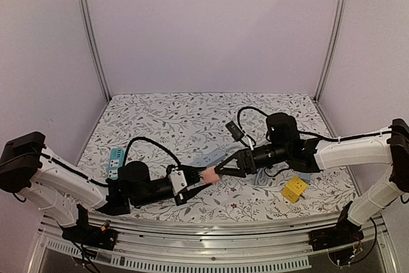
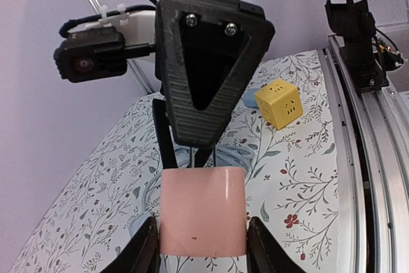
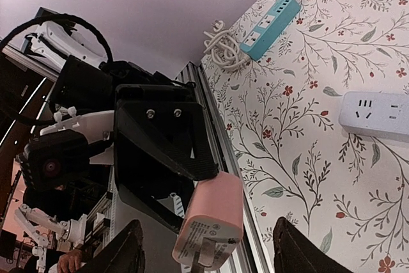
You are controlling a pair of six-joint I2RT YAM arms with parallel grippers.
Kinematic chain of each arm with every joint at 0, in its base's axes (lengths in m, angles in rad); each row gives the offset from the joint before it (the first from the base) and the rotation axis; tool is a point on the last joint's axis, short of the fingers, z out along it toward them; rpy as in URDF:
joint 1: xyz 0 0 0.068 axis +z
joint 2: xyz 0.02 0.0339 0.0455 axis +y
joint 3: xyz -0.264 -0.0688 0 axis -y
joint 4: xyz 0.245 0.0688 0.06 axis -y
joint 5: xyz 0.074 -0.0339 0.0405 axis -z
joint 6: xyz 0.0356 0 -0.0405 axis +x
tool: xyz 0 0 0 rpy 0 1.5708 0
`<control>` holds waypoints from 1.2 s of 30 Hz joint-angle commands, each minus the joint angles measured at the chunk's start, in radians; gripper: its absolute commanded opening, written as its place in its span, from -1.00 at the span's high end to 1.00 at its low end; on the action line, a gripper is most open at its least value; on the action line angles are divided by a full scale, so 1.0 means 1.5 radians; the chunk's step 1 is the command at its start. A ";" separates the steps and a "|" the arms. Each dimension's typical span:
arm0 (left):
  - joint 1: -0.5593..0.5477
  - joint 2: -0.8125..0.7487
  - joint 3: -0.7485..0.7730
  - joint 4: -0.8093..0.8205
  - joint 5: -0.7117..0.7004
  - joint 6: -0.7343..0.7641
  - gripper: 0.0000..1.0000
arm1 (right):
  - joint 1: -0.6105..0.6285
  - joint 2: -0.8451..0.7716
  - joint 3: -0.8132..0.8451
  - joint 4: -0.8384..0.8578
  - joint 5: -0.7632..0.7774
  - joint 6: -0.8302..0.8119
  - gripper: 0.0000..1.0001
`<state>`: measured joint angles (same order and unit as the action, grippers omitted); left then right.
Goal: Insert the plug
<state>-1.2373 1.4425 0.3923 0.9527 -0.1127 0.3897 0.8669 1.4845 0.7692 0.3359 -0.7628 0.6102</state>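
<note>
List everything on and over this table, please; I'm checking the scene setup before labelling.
pink plug: one, pink, held above the table
teal power strip: one, teal, left side of the table
white coiled cable: one, white, at the teal power strip's end
white power strip: one, white, mid-table
yellow cube socket: one, yellow, near right of the table
table: one, floral cloth, under everything
left gripper: one, black, shut on the pink plug
right gripper: one, black, open, fingers either side of the pink plug
</note>
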 commanded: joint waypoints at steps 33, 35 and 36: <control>-0.045 0.059 0.107 -0.123 -0.185 0.068 -0.72 | 0.008 0.039 0.038 -0.059 0.029 -0.005 0.93; -0.046 0.057 0.110 -0.133 -0.186 0.059 -0.99 | 0.007 0.033 0.036 -0.059 0.045 -0.009 0.93; -0.046 0.053 0.112 -0.139 -0.189 0.053 -0.99 | 0.008 0.029 0.034 -0.059 0.055 -0.011 0.93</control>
<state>-1.2972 1.5288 0.5362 0.7784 -0.3573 0.5041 0.8726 1.5425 0.8021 0.2493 -0.7254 0.6220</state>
